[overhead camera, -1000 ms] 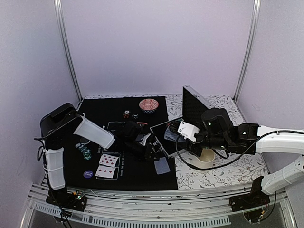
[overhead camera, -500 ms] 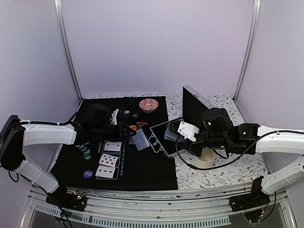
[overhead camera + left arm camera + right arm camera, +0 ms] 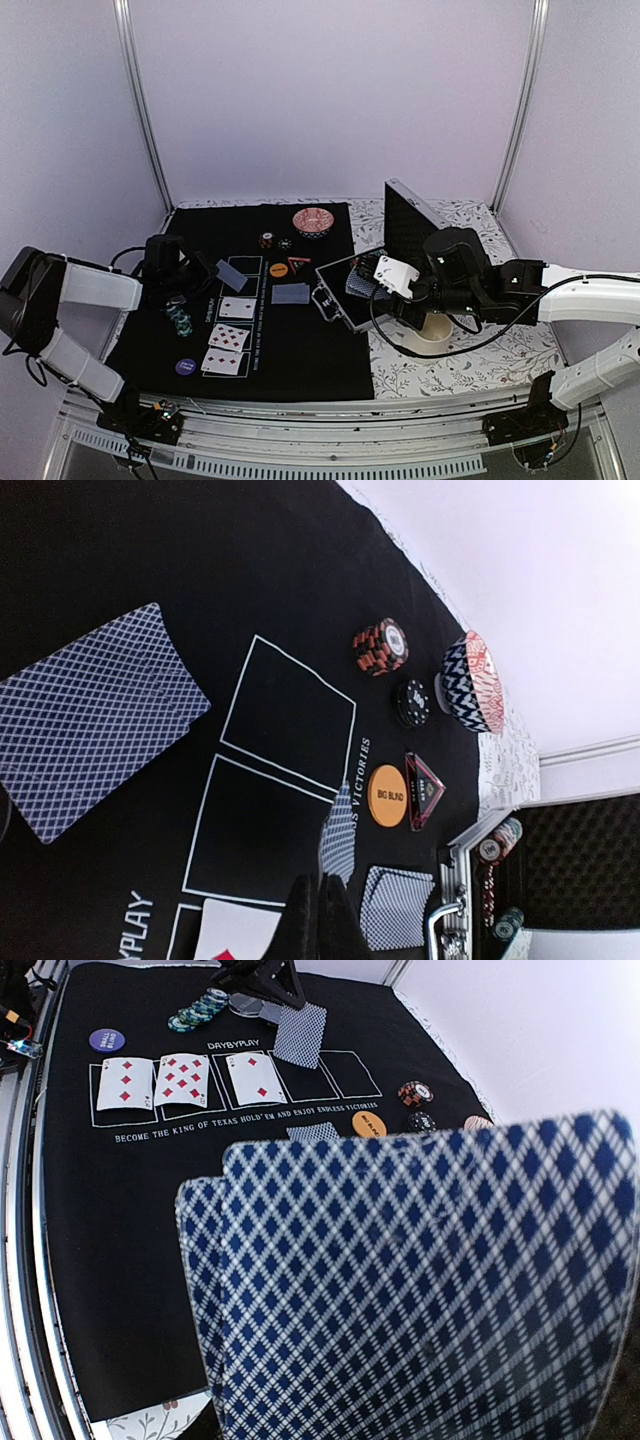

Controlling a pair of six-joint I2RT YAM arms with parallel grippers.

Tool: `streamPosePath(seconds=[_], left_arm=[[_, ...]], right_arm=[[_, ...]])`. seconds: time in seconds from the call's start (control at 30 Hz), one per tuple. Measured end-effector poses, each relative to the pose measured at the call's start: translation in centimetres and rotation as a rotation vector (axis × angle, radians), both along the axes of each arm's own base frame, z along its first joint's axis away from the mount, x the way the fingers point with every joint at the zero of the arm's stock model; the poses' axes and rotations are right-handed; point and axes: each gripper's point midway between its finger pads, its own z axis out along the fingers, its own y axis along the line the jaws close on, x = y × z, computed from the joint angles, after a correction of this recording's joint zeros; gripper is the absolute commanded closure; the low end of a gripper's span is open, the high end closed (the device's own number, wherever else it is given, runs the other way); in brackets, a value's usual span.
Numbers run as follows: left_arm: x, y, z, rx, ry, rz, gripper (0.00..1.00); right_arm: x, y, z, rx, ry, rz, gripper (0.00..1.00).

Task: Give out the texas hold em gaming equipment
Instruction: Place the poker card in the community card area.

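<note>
My left gripper is shut on a grey-blue-backed card, held tilted over the mat beside the two empty boxes. The left wrist view shows that card nearly edge-on, sticking out of the fingertips. Two overlapping cards lie back-up below the wrist, and two more lie near the case. Three face-up cards fill the nearer boxes. My right gripper is shut on a fanned stack of cards that hides its fingers.
On the black mat are an orange disc, a red triangle, striped chips, green chips and a purple disc. A red bowl stands at the back. The open case and a white cup are on the right.
The left arm has swung back from the middle of the mat to the left side. The card it carried there now lies by the case. The right arm has not moved.
</note>
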Motion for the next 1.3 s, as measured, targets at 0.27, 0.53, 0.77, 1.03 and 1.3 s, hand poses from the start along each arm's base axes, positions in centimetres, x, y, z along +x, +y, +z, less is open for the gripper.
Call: streamPosePath(seconds=[0.27,0.53,0.77,1.03,1.3], left_arm=[[1.7,0.7,-2.4,-0.053,0.006,0.089,1.0],[1.1,0.6,-5.4,-0.112,0.048,0.17,1.0],[1.1,-0.9,-5.1,-0.155,0.027,0.217,1.0],[0.7,-1.1,-5.5,-0.162,0.036,0.266,0.79],[-0.1,-0.6,-6.5,-0.069,0.095,0.274,0.61]], right_arm=[[0.0,0.0,0.0,0.0,0.0,0.0,0.59],[0.0,0.1,-0.6,-0.013,0.009,0.002,0.59],[0.0,0.2,-0.7,-0.016,0.011,0.002,0.59],[0.0,0.1,-0.7,-0.019,0.012,0.002,0.59],[0.0,0.1,-0.8,-0.019,0.012,0.002,0.59]])
